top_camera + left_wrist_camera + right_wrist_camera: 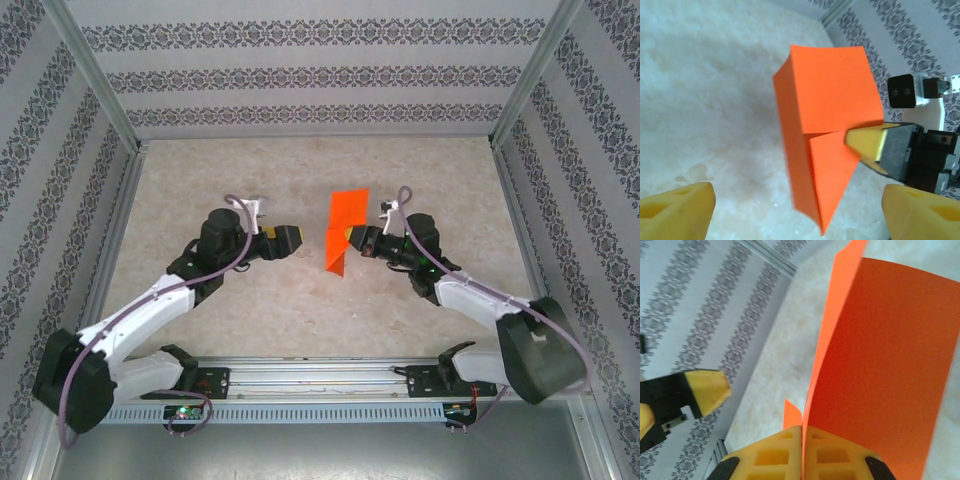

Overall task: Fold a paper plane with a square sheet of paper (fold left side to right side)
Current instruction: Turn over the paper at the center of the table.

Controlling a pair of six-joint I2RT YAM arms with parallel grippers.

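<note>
Near edge, top view: slotted rail [320, 382] runs across at 6 o'clock, with both arm bases bolted at its ends. Left arm [150, 305] reaches toward 1 o'clock and right arm [480, 298] toward 11 o'clock. They stop mid-bench with a gap between them.

Left hand [293, 241]: fingers spread wide, holding nothing. In its wrist view the two yellow fingertips [675, 207] sit at the bottom corners, clear of the paper. It is at 9 o'clock of the sheet, near but not touching.

Right hand [349, 238]: pressed together, pinching the orange sheet [346, 215] on its 3 o'clock edge, about mid-length. In the right wrist view the yellow pads [792, 440] are closed, with the paper clamped in the seam between them.

Sheet: partly folded and held up with a broad face turned to the top camera. Its long axis runs 1 to 7 o'clock in the top view. Left wrist view: squarish upper flap with a straight top edge and sharp corners. Below it a layer tapers to a point at 6 o'clock. Cannot tell if that point touches the bench [300, 320].

Open room: bare bench all round the hands. A wide strip at 12 o'clock runs up to the back wall [320, 80]. More bare bench at 9 and 3 o'clock out to the side walls [60, 200].
</note>
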